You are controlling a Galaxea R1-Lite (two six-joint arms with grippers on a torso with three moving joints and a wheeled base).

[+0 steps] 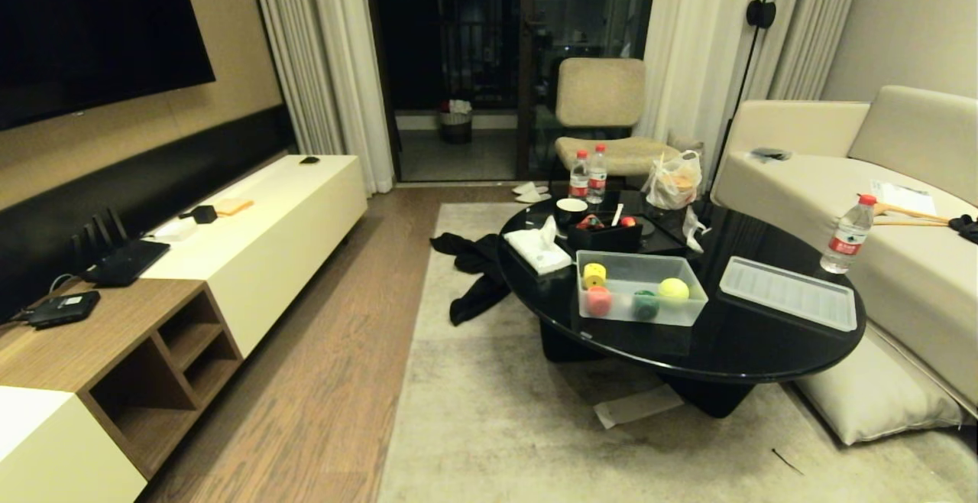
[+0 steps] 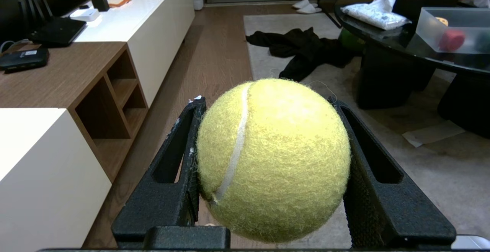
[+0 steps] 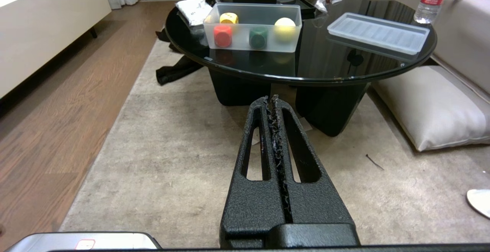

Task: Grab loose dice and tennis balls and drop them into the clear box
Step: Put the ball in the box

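Left claw (image 2: 268,102) clamps a tennis ball (image 2: 272,160) betw. both fingers, held over the wood floor near the rug edge, well short of the worktop; right claw (image 3: 274,99) clenched tight w/ nothing in it, hanging above the rug (image 3: 160,160) in front of the worktop's black base; neither arm shows in the head view.

Round black glass worktop (image 1: 733,350) carries the clear box (image 1: 640,308), lid off; inside it: a second tennis ball (image 1: 673,288), plus yellow (image 1: 594,274), red (image 1: 598,300) & green (image 1: 646,304) spotted pieces; the ribbed lid (image 1: 788,293) lies flat beside the box, twd the sofa side.

Behind the box: tissue pack (image 1: 538,249), black organiser box (image 1: 605,234), mug (image 1: 571,209), two water bottles (image 1: 588,174), plastic bag (image 1: 672,180).

On the floor betw. robot & worktop: dark clothing heap (image 1: 477,274) at the rug edge, sheet of paper (image 1: 638,405) by the base, pale cushion (image 1: 879,396) against the sofa (image 1: 901,258); a bottle (image 1: 848,235) stands on the worktop's sofa-side edge; TV unit (image 1: 260,235) runs along the left wall.
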